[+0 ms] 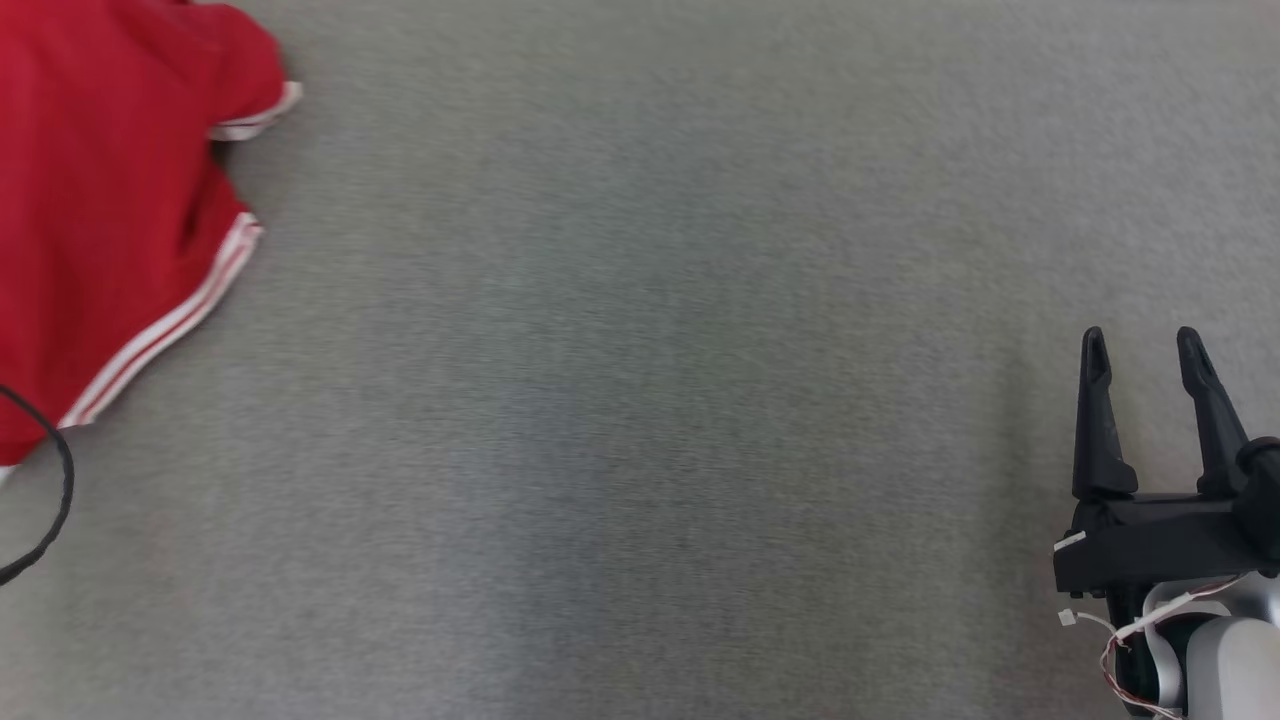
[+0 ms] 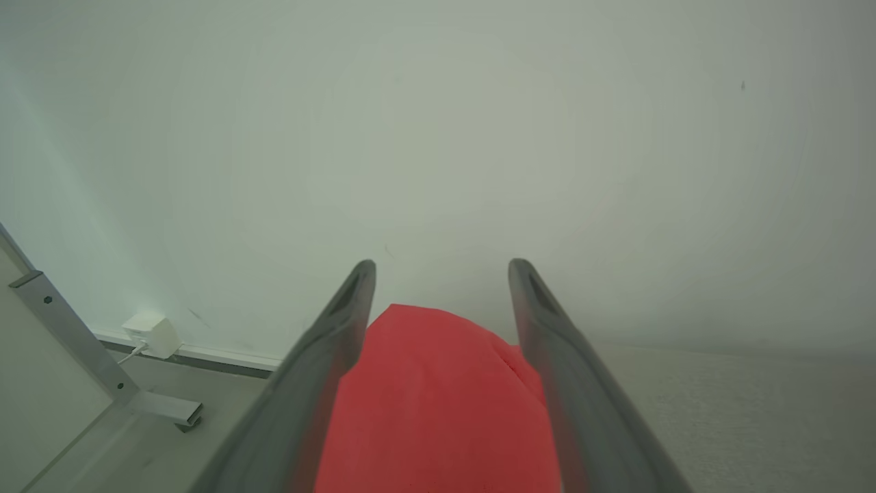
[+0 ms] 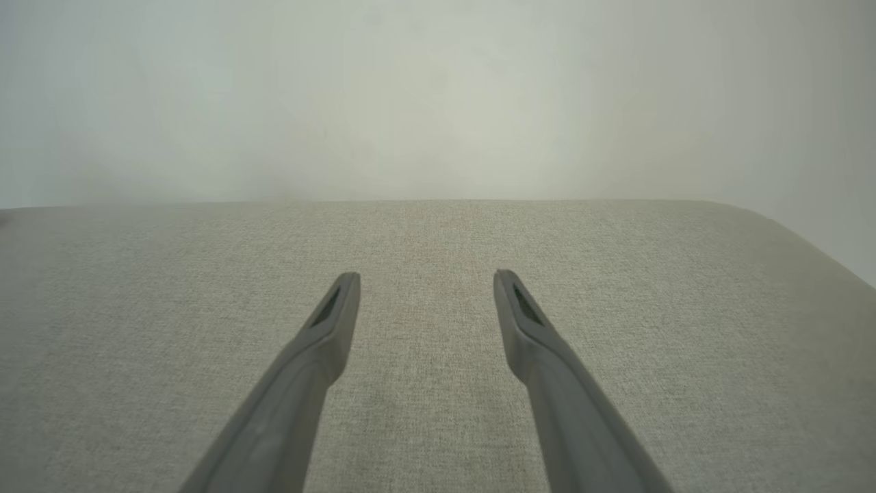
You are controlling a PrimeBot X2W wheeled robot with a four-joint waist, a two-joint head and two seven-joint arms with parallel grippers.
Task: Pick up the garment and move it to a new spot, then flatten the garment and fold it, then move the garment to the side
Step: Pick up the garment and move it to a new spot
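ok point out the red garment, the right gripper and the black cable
red garment (image 1: 110, 220), head view, main red fabric
right gripper (image 1: 1140, 342), head view, midway between its fingertips
black cable (image 1: 69, 478), head view, on its curve

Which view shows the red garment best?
Head view: the red garment lies upper left, white-striped hems visible, partly cropped. Left wrist: a red mound framed by the left gripper. Right wrist: grey fabric surface.

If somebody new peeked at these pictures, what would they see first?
The bright red garment with white stripes, lying at the upper left of the grey fabric surface in the head view. It also shows red between the open fingers of the left gripper in that wrist's view. Next comes the right gripper, black and open, at the lower right over bare fabric.
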